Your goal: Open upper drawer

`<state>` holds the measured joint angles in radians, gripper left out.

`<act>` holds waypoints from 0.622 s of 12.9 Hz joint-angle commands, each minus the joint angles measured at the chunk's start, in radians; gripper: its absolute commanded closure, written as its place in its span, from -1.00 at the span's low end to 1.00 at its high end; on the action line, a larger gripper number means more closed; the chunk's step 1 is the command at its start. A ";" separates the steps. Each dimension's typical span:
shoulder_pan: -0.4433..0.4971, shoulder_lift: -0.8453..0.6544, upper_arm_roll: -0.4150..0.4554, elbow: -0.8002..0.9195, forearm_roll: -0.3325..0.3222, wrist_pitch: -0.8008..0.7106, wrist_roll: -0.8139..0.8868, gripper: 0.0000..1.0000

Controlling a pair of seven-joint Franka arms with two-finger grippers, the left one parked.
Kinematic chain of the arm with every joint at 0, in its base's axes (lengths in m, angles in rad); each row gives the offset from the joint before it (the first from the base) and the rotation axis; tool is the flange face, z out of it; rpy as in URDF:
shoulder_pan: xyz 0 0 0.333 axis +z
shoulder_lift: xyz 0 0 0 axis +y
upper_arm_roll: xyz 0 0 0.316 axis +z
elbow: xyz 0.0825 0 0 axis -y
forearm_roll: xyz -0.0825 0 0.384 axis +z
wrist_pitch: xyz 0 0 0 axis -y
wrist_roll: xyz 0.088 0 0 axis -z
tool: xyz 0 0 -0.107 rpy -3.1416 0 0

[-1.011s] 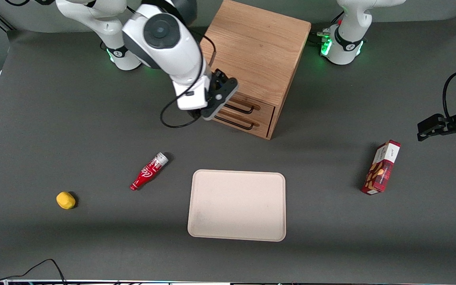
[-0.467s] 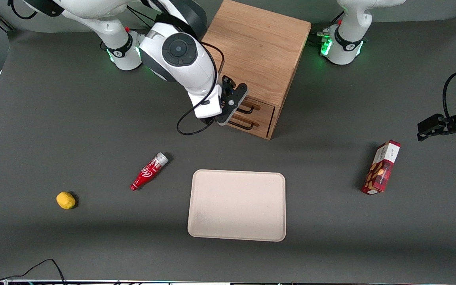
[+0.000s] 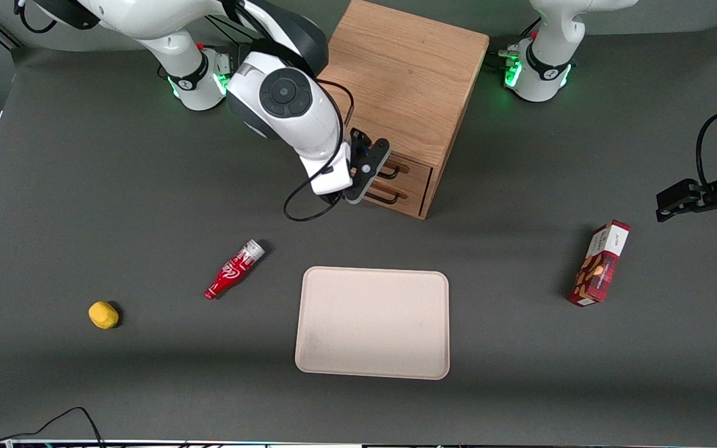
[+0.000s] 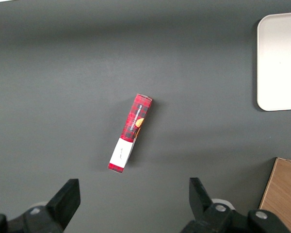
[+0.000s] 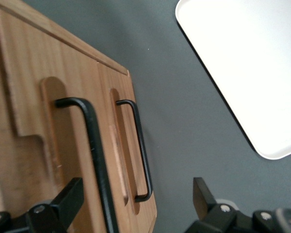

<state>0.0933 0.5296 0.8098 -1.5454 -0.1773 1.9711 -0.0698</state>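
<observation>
Upper drawer [image 3: 409, 168] sits shut in the oak cabinet [image 3: 405, 74], above the lower drawer [image 3: 396, 194]. Scanning across the front view, you see a yellow lump [image 3: 103, 315], a red bottle [image 3: 234, 269], then the gripper [image 3: 368, 173] right in front of the drawers, fingers spread wide, the upper handle [image 5: 94, 150] between them, ungrasped. Nearer the camera lies the beige tray [image 3: 372, 322]; the red box [image 3: 599, 263] sits toward the parked arm's end.

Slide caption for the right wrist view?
Open gripper straddles the upper drawer handle; drawer shut.
</observation>
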 commanded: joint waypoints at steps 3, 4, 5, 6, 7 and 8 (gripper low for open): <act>0.003 0.026 -0.027 -0.010 -0.037 0.044 -0.068 -1.00; 0.003 0.029 -0.029 -0.013 -0.037 0.055 -0.080 -1.00; 0.003 0.032 -0.049 -0.012 -0.037 0.067 -0.105 -1.00; 0.002 0.032 -0.057 -0.010 -0.034 0.069 -0.125 -1.00; 0.000 0.032 -0.057 -0.007 -0.031 0.068 -0.122 -1.00; -0.001 0.029 -0.057 -0.005 -0.030 0.068 -0.122 -1.00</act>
<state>0.0906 0.5463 0.7564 -1.5573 -0.1842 2.0228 -0.1731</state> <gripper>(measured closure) 0.000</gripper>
